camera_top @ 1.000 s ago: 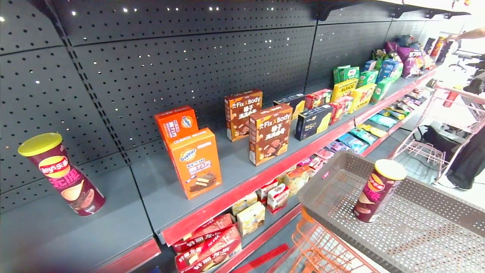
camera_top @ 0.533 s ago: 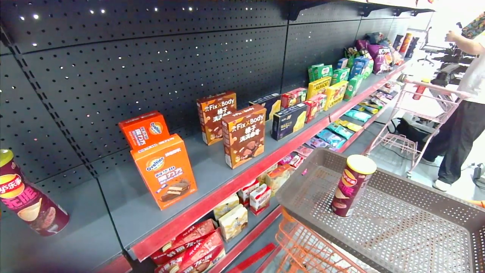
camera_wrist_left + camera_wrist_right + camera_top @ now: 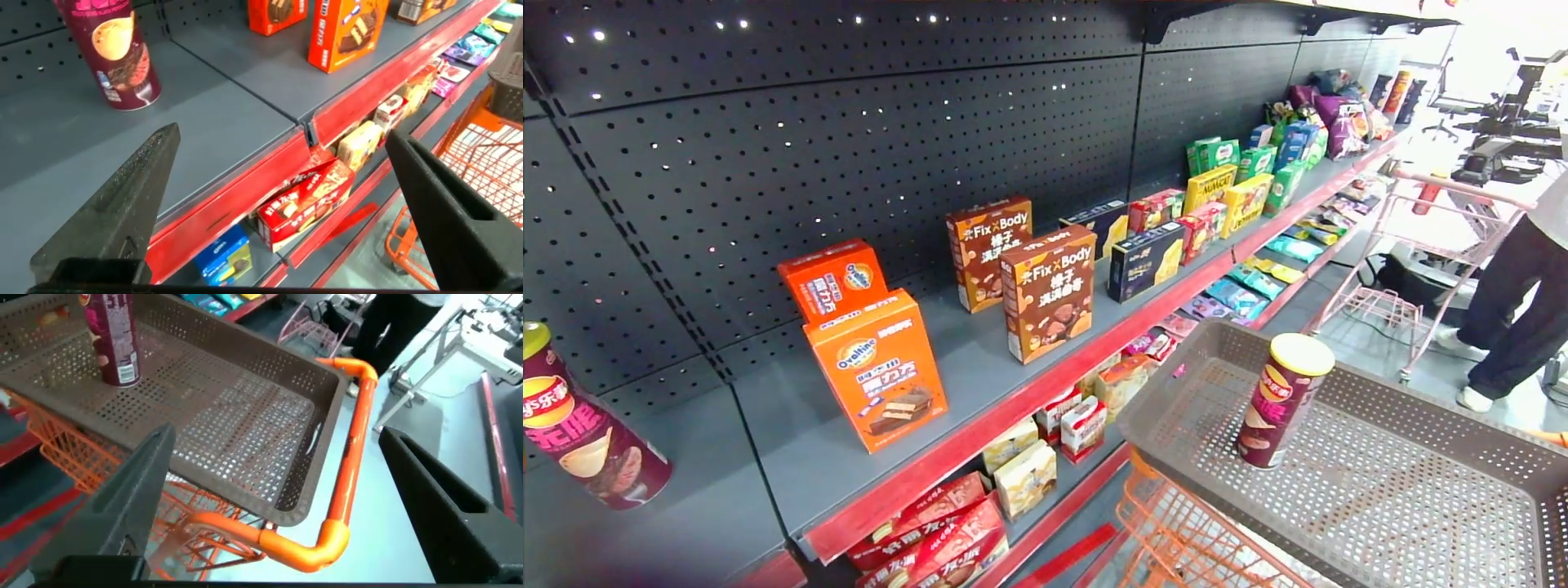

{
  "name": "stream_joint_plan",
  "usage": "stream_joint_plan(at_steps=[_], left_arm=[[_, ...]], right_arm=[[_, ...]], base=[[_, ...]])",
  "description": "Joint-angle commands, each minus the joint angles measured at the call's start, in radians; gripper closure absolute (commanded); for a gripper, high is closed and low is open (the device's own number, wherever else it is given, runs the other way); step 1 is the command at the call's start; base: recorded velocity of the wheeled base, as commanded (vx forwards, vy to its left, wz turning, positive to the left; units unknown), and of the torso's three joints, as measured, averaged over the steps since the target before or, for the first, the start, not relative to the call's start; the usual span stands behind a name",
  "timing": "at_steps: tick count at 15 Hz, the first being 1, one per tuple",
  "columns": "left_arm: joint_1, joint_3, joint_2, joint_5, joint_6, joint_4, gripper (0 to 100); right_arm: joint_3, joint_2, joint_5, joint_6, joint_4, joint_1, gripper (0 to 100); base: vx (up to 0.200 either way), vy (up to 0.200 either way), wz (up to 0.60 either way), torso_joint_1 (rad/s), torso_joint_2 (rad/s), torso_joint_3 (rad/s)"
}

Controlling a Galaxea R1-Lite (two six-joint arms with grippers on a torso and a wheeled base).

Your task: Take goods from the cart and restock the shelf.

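Two hands are spread wide and hold nothing. The left hand [image 3: 282,137] hangs over the front edge of the grey shelf [image 3: 980,367]. The right hand [image 3: 276,434] is out in front of the shelf, above the orange cart [image 3: 351,457].

The cart's grey perforated tray [image 3: 1380,490] lies just in front of the shelf's red lip. One maroon chip can [image 3: 1278,400] with a yellow lid stands upright in the tray, near the corner closest to the shelf.

On the shelf itself, at its left end, stands a matching shelved can [image 3: 580,433]. It is set back from the front edge and well apart from the other goods.

Further right along the shelf are two orange boxes [image 3: 878,367], one close behind the other. After them come two brown boxes [image 3: 1048,290], placed the same way, and then a dark blue box [image 3: 1147,260] at the front edge. Beyond these, toward the shelf's far end, are red, yellow and green cartons [image 3: 1225,184], followed by purple bags [image 3: 1331,122].

Below the shelf, a lower tier holds red packs [image 3: 931,531] and small cream boxes [image 3: 1025,478].
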Motion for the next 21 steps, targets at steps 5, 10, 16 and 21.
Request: stream_joint_plan(at_steps=[5,10,16,21], left_arm=[[0.000,0.000,0.000,0.000,0.000,0.000,0],[0.000,0.000,0.000,0.000,0.000,0.000,0],[0.000,0.000,0.000,0.000,0.000,0.000,0],[0.000,0.000,0.000,0.000,0.000,0.000,0]], right_arm=[[-0.111,0.505,-0.114,0.190,-0.357,0.037,0],[-0.183,0.834,-0.261,0.145,-0.366,0.103,0],[-0.011,1.086,-0.116,0.134,-0.766,0.159,0],[0.007,1.238,-0.068,0.067,-0.812,0.237,0]], base=[[0.000,0.000,0.00,0.000,0.00,0.000],[0.000,0.000,0.00,0.000,0.00,0.000],[0.000,0.000,0.00,0.000,0.00,0.000],[0.000,0.000,0.00,0.000,0.00,0.000]])
